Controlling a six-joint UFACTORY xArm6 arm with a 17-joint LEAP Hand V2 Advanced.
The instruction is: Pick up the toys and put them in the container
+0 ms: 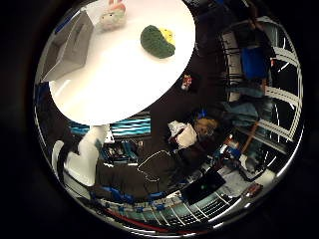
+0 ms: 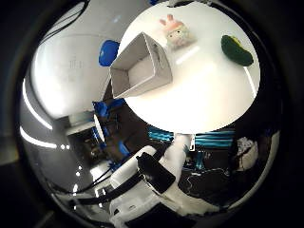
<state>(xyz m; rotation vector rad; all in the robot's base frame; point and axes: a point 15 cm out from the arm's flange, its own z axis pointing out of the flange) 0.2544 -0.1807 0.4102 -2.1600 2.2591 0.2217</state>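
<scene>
Two toys on white surface [image 1: 114, 79]: green plush [image 1: 157, 42] and pink-eared rabbit plush [image 2: 175, 32], rabbit just beside grey container [image 2: 141, 66]. Container interior bare. Both toys well apart from robot hand [image 2: 152, 178]. Finger posture: cannot tell; nothing seen held.

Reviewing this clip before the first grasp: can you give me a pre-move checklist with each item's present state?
1. Container open and empty inside: ok.
2. Container resting on the white table, near its edge: ok.
3. Bunny plush toy on the table beside the container, not in it: ok.
4. Green plush toy lying on the table, apart from the bunny: ok.
5. Both toys far from the palm, nothing held: ok.
6. Finger pose of the hand: cannot tell.
</scene>
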